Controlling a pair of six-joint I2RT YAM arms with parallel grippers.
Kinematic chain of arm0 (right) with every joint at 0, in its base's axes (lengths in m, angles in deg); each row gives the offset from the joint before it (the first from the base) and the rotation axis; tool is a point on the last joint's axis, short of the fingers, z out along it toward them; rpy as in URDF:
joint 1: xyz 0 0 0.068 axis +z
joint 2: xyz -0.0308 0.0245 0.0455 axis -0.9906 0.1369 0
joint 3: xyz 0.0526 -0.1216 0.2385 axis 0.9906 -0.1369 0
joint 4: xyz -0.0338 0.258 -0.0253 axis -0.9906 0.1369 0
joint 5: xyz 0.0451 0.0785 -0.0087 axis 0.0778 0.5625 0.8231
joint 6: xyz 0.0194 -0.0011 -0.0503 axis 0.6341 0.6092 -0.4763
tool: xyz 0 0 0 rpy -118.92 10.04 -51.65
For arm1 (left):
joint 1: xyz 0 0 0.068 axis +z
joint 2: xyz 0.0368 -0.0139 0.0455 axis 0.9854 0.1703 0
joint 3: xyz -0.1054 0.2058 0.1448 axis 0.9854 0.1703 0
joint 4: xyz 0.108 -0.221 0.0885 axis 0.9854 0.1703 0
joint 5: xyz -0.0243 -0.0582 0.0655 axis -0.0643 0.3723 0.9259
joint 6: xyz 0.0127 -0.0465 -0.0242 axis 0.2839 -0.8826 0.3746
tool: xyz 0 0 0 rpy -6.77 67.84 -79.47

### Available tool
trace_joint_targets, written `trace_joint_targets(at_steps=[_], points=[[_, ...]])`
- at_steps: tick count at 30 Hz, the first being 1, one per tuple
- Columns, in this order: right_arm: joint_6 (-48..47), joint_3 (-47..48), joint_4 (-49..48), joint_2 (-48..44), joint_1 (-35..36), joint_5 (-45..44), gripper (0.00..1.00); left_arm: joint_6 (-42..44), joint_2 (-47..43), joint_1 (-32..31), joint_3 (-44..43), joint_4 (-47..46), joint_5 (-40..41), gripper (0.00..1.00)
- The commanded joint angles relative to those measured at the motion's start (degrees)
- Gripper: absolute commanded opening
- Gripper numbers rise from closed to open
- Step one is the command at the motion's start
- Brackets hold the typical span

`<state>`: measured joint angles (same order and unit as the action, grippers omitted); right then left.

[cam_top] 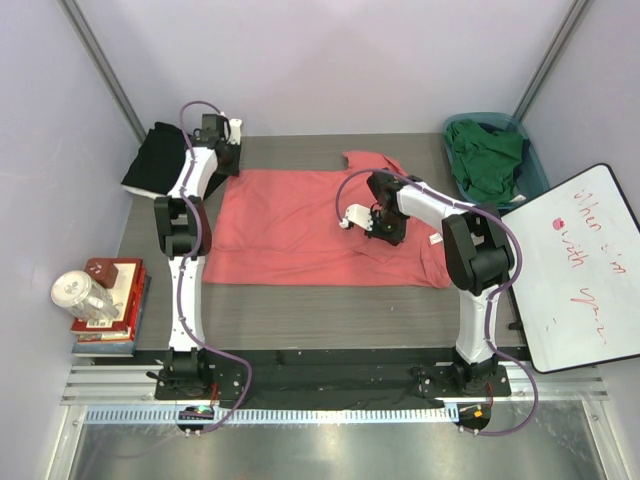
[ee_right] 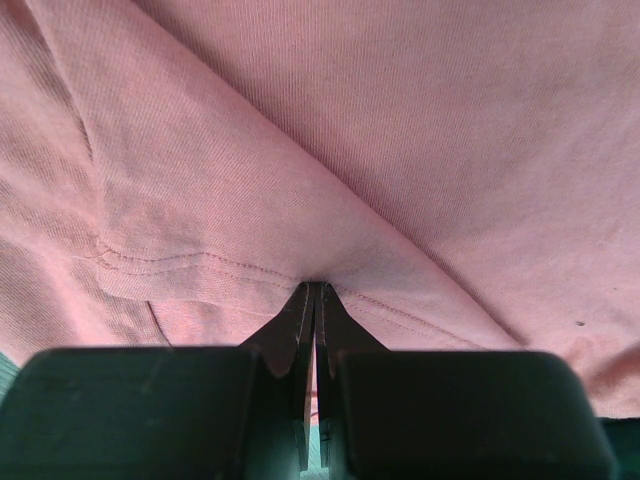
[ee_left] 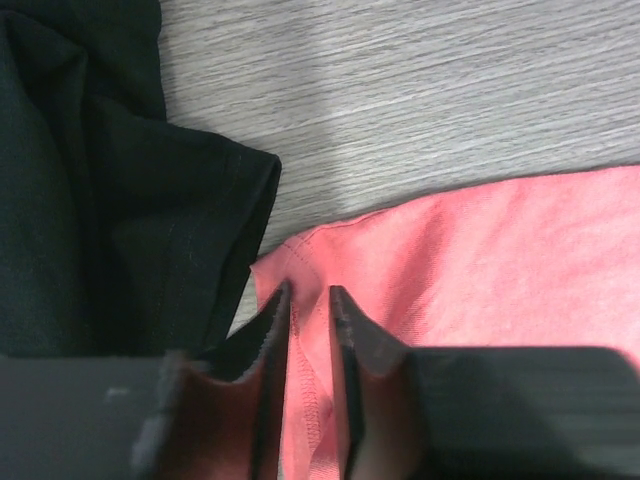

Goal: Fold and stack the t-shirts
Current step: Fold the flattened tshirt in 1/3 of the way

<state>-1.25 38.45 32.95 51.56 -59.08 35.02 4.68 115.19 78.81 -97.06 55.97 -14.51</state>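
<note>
The coral-pink t-shirt (cam_top: 290, 225) lies spread across the middle of the table. My left gripper (cam_top: 230, 158) is at its far left corner, and in the left wrist view its jaws (ee_left: 310, 290) are pinched narrow on the stitched hem (ee_left: 305, 400). The black t-shirt (cam_top: 155, 160) lies folded just left of that corner (ee_left: 100, 200). My right gripper (cam_top: 380, 228) is low over the shirt's right half, shut (ee_right: 315, 285) on a stitched edge of pink cloth (ee_right: 200, 265) lying on the table. The dark green t-shirt (cam_top: 487, 155) is heaped in the basket.
A teal plastic basket (cam_top: 535, 170) stands at the back right corner. A whiteboard (cam_top: 580, 260) with red writing leans at the right edge. A stack of books (cam_top: 118, 300) with a clear jar (cam_top: 80, 295) sits off the table's left edge.
</note>
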Motion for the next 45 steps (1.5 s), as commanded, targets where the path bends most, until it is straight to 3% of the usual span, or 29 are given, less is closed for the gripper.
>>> trace_joint_targets(at_steps=[1, 8, 21, 33, 34, 35, 37, 39, 41, 45], points=[[0.6, -0.91, -3.64, 4.25, 0.51, 2.9, 0.06, 0.32, 0.25, -0.28, -1.31, -0.65, 0.74, 0.16], [0.69, -1.35, -3.47, 3.9, 0.51, 2.81, 0.06, 0.85, 0.16, -0.37, -1.57, -1.36, 1.62, 0.01], [0.51, -0.73, -3.38, 4.43, 0.51, 3.16, 0.06, 6.82, -1.95, -1.86, -0.43, -6.98, 5.84, 0.01], [0.42, -1.08, -3.21, 4.25, 0.51, 3.08, 0.06, 12.27, -2.56, -3.88, 1.85, -10.67, 11.64, 0.08], [0.42, -1.08, -3.12, 4.25, 0.51, 3.08, 0.06, 12.45, -2.65, -3.97, 2.03, -11.02, 13.29, 0.12], [0.42, -1.17, -3.12, 4.25, 0.42, 3.08, 0.06, 12.89, -2.74, -4.15, 2.29, -11.2, 14.01, 0.29], [0.42, -1.17, -3.21, 4.16, 0.51, 3.08, 0.06, 13.33, -3.0, -4.32, 2.73, -11.81, 17.07, 0.49], [0.42, -1.44, -3.21, 3.99, 0.51, 3.16, 0.06, 13.51, -3.44, -4.5, 3.87, -13.12, 19.28, 0.81], [0.42, -1.7, -3.12, 3.73, 0.42, 3.25, 0.06, 13.24, -4.58, -4.5, 5.01, -14.44, 23.04, 0.99], [0.33, -2.31, -3.38, 2.94, 0.59, 2.99, 0.06, 13.33, -8.01, -4.5, 8.62, -17.87, 27.02, 1.0]])
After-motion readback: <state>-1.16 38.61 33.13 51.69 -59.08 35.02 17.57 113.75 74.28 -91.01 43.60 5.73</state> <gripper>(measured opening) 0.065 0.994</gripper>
